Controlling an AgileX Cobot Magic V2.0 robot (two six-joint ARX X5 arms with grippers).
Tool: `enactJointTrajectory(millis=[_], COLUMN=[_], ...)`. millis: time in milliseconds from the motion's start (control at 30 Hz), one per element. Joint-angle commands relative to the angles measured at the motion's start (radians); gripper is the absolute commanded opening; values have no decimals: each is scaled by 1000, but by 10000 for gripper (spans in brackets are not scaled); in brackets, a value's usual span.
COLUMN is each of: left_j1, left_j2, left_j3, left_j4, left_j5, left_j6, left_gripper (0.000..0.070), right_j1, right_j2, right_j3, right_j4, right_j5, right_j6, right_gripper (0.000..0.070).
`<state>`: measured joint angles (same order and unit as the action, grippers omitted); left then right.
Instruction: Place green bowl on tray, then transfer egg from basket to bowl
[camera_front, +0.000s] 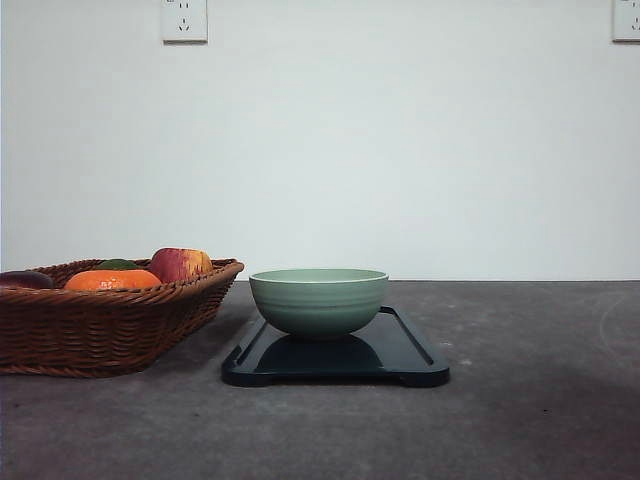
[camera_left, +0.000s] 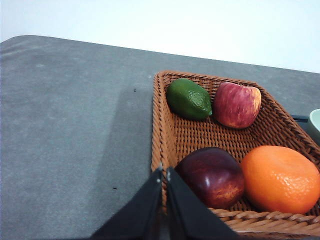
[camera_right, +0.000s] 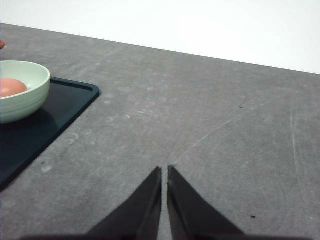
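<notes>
Nearest on the grey table (camera_front: 520, 420), the tray (camera_front: 410, 352) lies flat with the green bowl (camera_front: 318, 300) standing upright on it. The right wrist view shows the egg (camera_right: 11, 86) resting inside the bowl. To the left, just beside the tray, the basket (camera_front: 100, 330) holds an orange fruit (camera_left: 280, 178), a dark red fruit (camera_left: 212, 176), an apple (camera_left: 237, 104) and a green fruit (camera_left: 189, 99). The left gripper (camera_left: 164, 172) hangs at the basket's near rim, fingers pressed together, holding nothing. The right gripper (camera_right: 164, 172) hovers over bare table, fingers likewise closed and empty, well apart from the bowl and egg. Behind, a white wall carries two sockets (camera_front: 184, 20).
</notes>
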<state>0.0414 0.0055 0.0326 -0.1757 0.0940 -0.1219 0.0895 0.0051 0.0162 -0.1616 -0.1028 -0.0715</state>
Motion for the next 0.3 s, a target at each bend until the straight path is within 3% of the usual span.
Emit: enactJointTrajectory(millis=[0,267], left_j1=[0,0], left_j2=[-1,-1], left_j3=[-19,-19], left_j4=[-5,-5], left_j5=[-1,-1], left_j6=[8,8], left_gripper=[0,0], right_j1=[0,0], right_j2=[-2,-2], right_j3=[-4,-4], right_j4=[4,4], right_j5=[-1,0], right_j6=[12,12], right_gripper=[13,13])
